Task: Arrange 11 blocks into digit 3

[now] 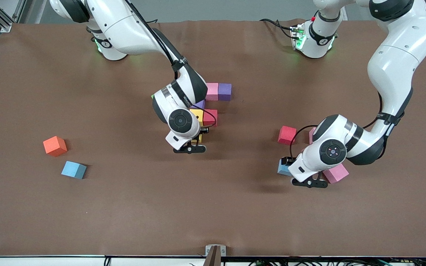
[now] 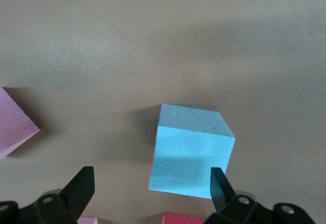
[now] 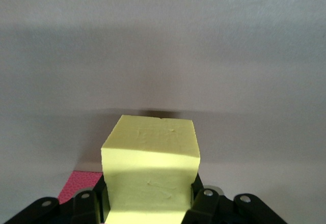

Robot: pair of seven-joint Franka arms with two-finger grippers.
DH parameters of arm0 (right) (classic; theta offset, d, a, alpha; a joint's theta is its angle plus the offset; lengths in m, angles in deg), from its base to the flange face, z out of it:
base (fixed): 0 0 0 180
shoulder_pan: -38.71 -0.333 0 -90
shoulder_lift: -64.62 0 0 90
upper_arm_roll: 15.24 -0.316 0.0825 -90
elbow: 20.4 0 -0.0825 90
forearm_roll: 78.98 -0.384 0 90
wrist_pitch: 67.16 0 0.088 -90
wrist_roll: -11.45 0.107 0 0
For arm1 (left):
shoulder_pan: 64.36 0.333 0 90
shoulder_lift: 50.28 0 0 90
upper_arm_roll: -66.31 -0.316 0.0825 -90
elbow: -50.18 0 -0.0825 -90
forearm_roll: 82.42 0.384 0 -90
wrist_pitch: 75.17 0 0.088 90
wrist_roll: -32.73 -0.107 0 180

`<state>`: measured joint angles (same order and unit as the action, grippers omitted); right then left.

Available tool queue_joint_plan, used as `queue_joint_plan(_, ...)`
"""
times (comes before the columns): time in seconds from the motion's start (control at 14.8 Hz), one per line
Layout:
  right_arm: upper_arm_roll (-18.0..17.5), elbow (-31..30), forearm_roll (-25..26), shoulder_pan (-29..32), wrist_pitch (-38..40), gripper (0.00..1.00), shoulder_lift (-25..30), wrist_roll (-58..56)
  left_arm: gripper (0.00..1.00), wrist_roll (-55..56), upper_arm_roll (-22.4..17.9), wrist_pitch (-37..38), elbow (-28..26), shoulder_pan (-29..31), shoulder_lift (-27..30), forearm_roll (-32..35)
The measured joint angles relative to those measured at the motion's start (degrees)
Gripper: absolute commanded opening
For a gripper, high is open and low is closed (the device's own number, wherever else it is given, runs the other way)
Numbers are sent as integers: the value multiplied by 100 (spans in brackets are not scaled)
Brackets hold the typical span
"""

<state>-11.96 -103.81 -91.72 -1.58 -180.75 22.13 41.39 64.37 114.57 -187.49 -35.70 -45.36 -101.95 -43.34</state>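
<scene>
My right gripper [image 1: 199, 135] is shut on a yellow cube [image 3: 150, 173], low over the table just nearer the camera than a cluster of cubes: pink [image 1: 212, 91], purple [image 1: 225, 91], another purple [image 1: 199, 104], yellow [image 1: 196, 113] and red [image 1: 210, 117]. The red one shows beside the held cube [image 3: 79, 186]. My left gripper [image 1: 286, 164] is open over a light blue cube [image 2: 191, 152], which lies partly between its fingers [image 2: 81, 188], close to one of them. A red cube [image 1: 287, 135] and a pink cube [image 1: 335, 173] lie beside it. Another light blue cube [image 1: 74, 170] lies toward the right arm's end.
An orange cube [image 1: 54, 146] lies next to the lone light blue cube. A green edge [image 1: 152, 96] peeks out from under the right arm. A further pink cube [image 1: 311, 135] is partly hidden by the left arm.
</scene>
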Motion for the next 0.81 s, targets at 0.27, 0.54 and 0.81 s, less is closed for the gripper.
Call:
queue_joint_plan(0.27, -31, -69, -4, -5, 2, 39, -1, 8, 99, 28, -25, -246, 6, -166, -1, -140)
queue_joint_plan(0.54, -47, -78, -15, -13, 2, 39, -1, 106, 98, 23, -248, -342, 15, -332, -5, -140)
queue_joint_plan(0.81, -68, -84, -32, -16, 2, 39, -1, 110, 93, -8, -362, -406, 22, -363, -12, -140)
